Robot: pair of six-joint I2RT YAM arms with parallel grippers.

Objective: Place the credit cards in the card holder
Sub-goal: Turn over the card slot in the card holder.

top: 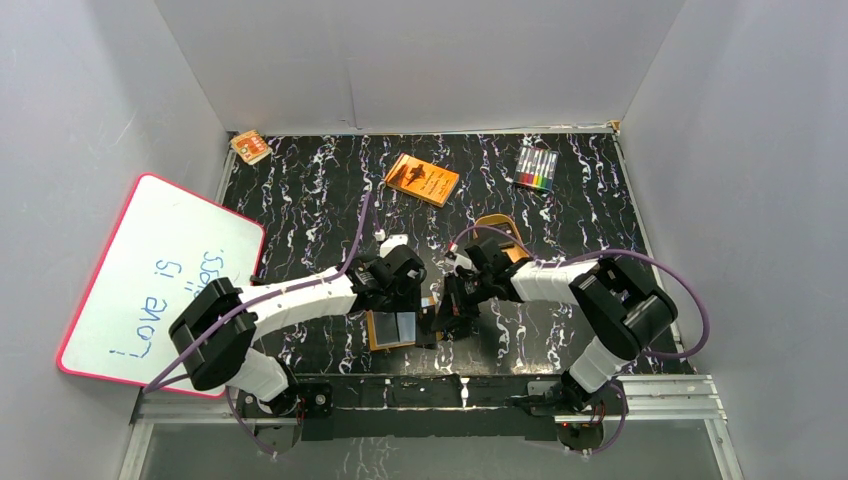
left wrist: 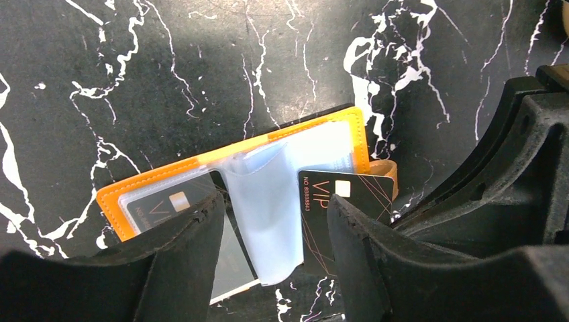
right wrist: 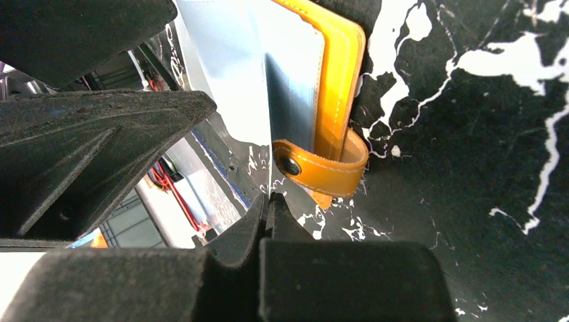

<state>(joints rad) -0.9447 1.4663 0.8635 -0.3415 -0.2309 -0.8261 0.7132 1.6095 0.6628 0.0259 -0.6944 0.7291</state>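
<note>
Mid-insertion, pinched the black VIP card (left wrist: pixel 349 194) in the closed right gripper (right wrist: pixel 268 201) beside the snap tab (right wrist: pixel 322 168) of the open orange card holder (left wrist: pixel 161 176), held the left gripper (left wrist: pixel 275 201) splayed over its clear sleeves (left wrist: pixel 265 228), a second card (left wrist: pixel 161 206) already sleeved, and likely needed to angle it into a free pocket.

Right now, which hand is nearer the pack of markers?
Right. The right hand, shut on a credit card, is toward the arms' bases and left of the pack of markers; the left hand, open over the card holder, lies farther left.
</note>
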